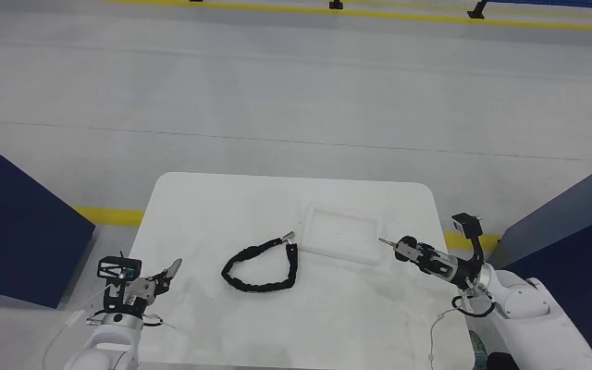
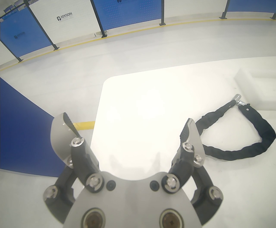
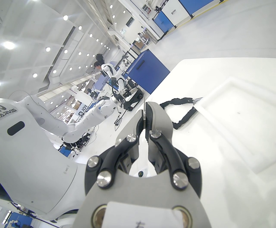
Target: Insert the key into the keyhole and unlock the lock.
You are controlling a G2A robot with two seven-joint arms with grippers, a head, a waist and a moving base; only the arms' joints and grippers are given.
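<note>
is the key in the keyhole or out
Out. The right gripper is shut on the key, held clearly apart from the chain lock, with the white tray between them.

Logo print on partitions
One dark line marks a white panel (image 2: 64,18), a paler one the blue panel (image 2: 19,35) beside it.

Centre of top view: lock head (image 1: 289,238) of chain lock (image 1: 228,271) too small to show a keyhole. Right of centre: key (image 1: 384,241) a mere sliver beyond right gripper (image 1: 400,247), teeth unreadable. Right wrist view: key edge-on, largely hidden between pads (image 3: 148,123); chain partly behind a finger. Left wrist view: tray (image 2: 245,79) cropped by frame edge.
</note>
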